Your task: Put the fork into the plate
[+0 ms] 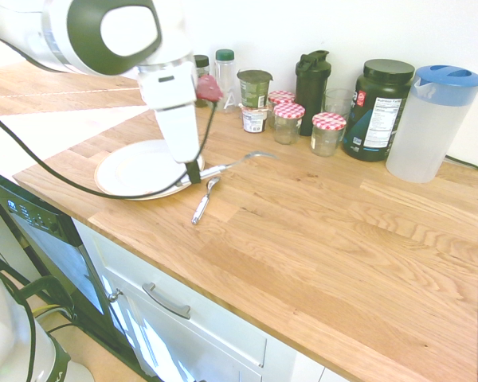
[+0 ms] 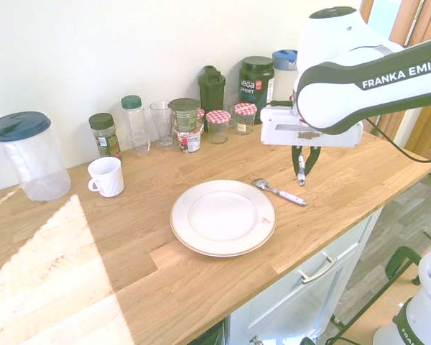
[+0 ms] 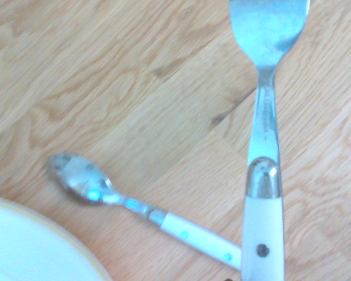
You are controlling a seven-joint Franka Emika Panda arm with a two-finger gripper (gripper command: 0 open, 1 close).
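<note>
White-handled fork [image 1: 233, 165] hangs pinched in the gripper [image 1: 193, 175], lifted above the wooden worktop [image 1: 342, 231] near its front edge, just beside the plate [image 1: 131, 171] and over the spoon [image 1: 204, 200].

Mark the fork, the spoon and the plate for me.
fork [image 3: 263, 134], wrist view, on its metal neck.
spoon [image 2: 280, 192], second exterior view, on its handle.
plate [image 2: 223, 215], second exterior view, on its bare centre.
</note>
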